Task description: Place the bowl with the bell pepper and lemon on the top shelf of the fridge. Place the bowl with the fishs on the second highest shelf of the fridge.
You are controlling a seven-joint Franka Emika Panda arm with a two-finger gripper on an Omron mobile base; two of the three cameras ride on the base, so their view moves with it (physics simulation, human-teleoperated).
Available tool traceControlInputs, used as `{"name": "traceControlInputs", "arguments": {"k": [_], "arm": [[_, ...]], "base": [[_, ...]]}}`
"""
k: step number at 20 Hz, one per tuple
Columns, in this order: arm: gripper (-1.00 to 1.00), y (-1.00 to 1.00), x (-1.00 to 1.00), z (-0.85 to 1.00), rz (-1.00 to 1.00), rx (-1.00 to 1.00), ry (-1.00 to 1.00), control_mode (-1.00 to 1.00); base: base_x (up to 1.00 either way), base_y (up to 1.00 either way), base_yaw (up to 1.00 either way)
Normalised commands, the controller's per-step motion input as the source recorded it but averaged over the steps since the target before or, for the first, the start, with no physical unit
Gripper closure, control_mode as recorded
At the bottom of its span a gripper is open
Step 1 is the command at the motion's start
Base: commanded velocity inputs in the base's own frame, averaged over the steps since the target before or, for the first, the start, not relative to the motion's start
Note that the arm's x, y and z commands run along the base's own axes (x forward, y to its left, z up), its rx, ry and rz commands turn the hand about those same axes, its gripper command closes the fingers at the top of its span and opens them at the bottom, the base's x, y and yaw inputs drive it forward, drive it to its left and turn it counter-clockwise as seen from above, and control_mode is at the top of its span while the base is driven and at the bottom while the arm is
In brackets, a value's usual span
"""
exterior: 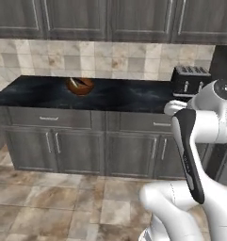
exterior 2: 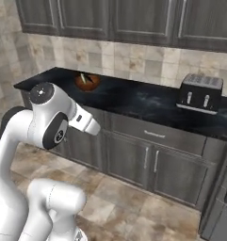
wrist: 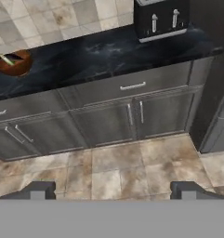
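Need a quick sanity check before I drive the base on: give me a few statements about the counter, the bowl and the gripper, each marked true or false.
1. The bowl with the fishs sits on the dark counter. True.
2. The gripper is shut on the bowl. False: its fingertips stand wide apart with nothing between them, over the floor in front of the cabinets.
3. A black toaster stands on the same counter, apart from the bowl. True.
4. The bowl holds a red pepper and a lemon. False: slim fish lie in it.
5. The drawer under the toaster is pulled open. False: it sits flush with the cabinet fronts.
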Motion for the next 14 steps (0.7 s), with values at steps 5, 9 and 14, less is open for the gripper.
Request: {"name": "traceControlInputs", "arguments": {"k": [5,9,14], "arm": [[-1.00,0.00,0.00,0.00,0.00,0.00,0.00,1.00],[-1.00,0.00,0.00,0.00,0.00,0.00,0.00,1.00],[-1.00,0.00,0.00,0.00,0.00,0.00,0.00,1.00]], "base": [[1.00,1.00,-0.10],[1.00,0.97,-0.14],[1.00,0.57,-0.07]]}}
